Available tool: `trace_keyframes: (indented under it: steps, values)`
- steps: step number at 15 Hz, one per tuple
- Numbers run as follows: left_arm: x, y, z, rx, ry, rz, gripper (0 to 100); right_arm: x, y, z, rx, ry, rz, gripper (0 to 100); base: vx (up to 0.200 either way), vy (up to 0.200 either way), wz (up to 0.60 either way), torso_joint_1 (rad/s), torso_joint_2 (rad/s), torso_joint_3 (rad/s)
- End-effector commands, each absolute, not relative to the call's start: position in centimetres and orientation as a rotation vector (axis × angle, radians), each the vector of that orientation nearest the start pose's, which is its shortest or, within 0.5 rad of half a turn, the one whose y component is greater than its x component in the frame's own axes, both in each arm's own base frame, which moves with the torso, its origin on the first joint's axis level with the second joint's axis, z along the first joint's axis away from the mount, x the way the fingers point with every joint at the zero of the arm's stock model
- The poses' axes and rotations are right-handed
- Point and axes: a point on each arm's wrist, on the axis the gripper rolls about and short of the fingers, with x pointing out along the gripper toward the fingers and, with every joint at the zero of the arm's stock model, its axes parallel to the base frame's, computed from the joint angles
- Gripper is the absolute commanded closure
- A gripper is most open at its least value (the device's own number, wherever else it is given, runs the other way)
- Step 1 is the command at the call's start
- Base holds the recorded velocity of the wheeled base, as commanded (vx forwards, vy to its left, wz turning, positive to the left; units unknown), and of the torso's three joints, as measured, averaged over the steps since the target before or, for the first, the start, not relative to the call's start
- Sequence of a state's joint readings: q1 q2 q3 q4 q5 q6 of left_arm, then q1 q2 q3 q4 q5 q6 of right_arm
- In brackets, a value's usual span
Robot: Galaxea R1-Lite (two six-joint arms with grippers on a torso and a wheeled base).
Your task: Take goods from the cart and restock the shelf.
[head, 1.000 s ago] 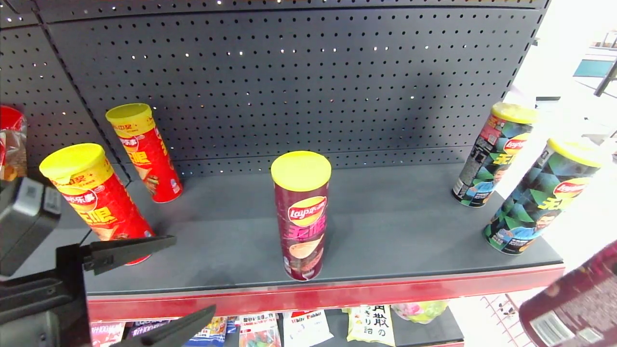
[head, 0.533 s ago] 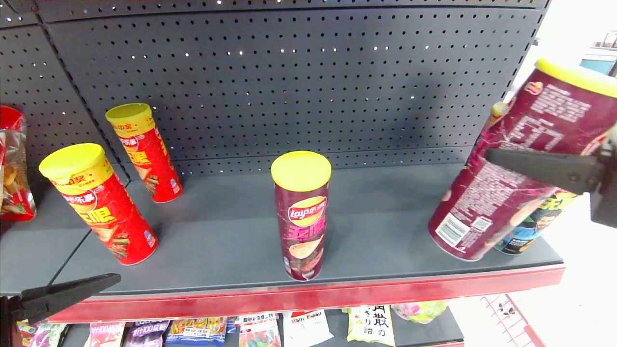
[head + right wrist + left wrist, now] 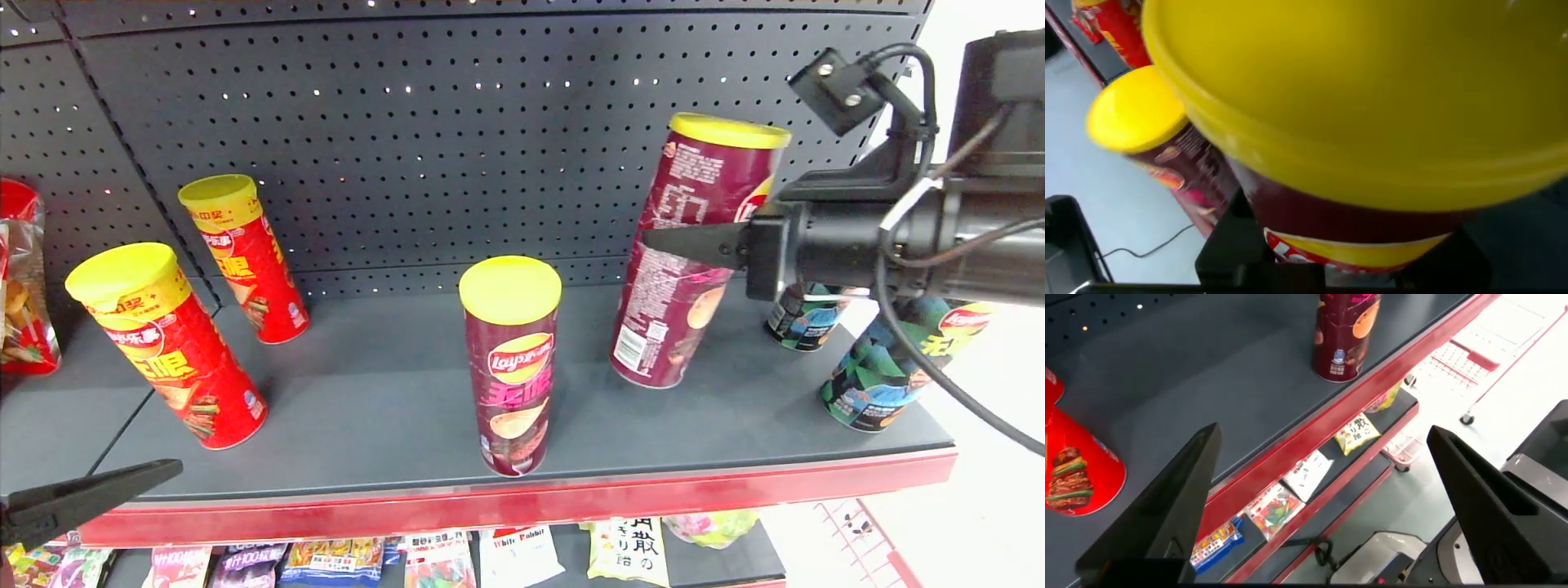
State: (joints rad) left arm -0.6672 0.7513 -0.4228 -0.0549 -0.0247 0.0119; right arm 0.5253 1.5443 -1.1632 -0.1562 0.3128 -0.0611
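At the head view's right, the right arm (image 3: 898,237) hides the tops of two teal cans (image 3: 878,384). The left edge cuts a red bag (image 3: 20,278), the bottom edge the snack packets (image 3: 514,559) below.

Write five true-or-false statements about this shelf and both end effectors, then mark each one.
1. The right end effector grips a maroon can. True.
2. The left end effector holds a bottle. False: it is open and empty.
3. The standing maroon can has a red lid. False: its lid is yellow.
4. The front red can stands to the left of the standing maroon can. True.
5. Snack packets lie on the level below the shelf. True.
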Motion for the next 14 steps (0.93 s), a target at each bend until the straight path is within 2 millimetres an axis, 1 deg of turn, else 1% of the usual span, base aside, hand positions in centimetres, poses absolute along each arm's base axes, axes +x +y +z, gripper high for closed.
trace_keyframes:
  steps: [1,4,7,10,12,14]
  values:
    - [5.5,-4.4,19.2,0.101,0.263,-0.689,0,27.6,17.0,26.5,-0.104,0.251,0.847,100,0.0,0.0,0.0,0.0,0.0,0.0]
    - [5.5,-4.3,19.2,0.103,0.262,-0.671,0,29.9,18.8,26.3,-0.124,0.231,0.862,100,0.0,0.0,0.0,0.0,0.0,0.0]
    - [5.5,-4.3,19.2,0.104,0.262,-0.666,0,31.8,20.4,25.3,-0.127,0.241,0.873,100,0.0,0.0,0.0,0.0,0.0,0.0]
    - [5.5,-4.3,19.2,0.105,0.264,-0.66,0,32.9,21.6,24.3,-0.131,0.256,0.89,100,0.0,0.0,0.0,0.0,0.0,0.0]
    - [5.5,-4.3,19.1,0.107,0.267,-0.66,0,33.4,22.6,24.0,-0.135,0.236,0.903,100,0.0,0.0,0.0,0.0,0.0,0.0]
    - [5.6,-4.4,19.1,0.108,0.27,-0.66,0,34.2,23.4,23.2,-0.132,0.206,0.909,100,0.0,0.0,0.0,0.0,0.0,0.0]
